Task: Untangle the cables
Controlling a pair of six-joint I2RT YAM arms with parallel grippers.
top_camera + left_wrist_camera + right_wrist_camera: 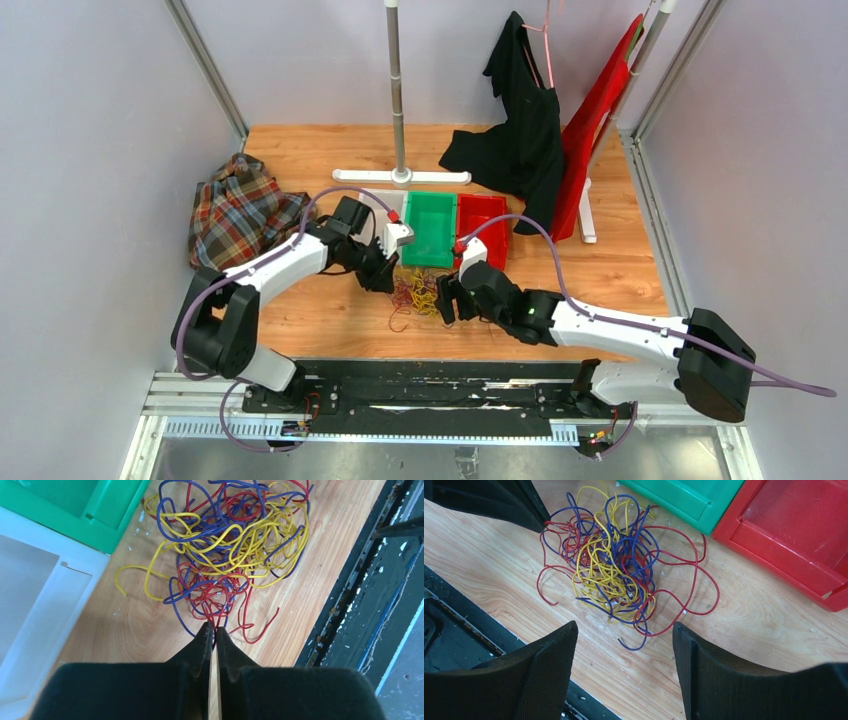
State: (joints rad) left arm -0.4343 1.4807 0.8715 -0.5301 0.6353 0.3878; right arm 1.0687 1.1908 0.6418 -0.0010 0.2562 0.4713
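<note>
**Cable knot pinched at one edge on a wooden table**

A light wooden tabletop (600, 280) is enclosed by pale grey walls (90, 150), and a black rail (430, 385) runs along its near edge. The cables (415, 292) (230, 545) (614, 565), red, yellow and blue strands in one knot, are lying on the wood just in front of a green bin (430, 230). That bin is flanked by a white bin (30, 605) and a red bin (483, 222).

The left gripper (385, 275) (214, 630) is clenched, and red strands seem to be pinched at its tips. The right gripper (447, 300) (624, 630) is held spread wide above the knot.

A plaid cloth (235, 215) is heaped at the left. A black garment (520, 130) and a red garment (600, 110) are hung at the back right.
</note>
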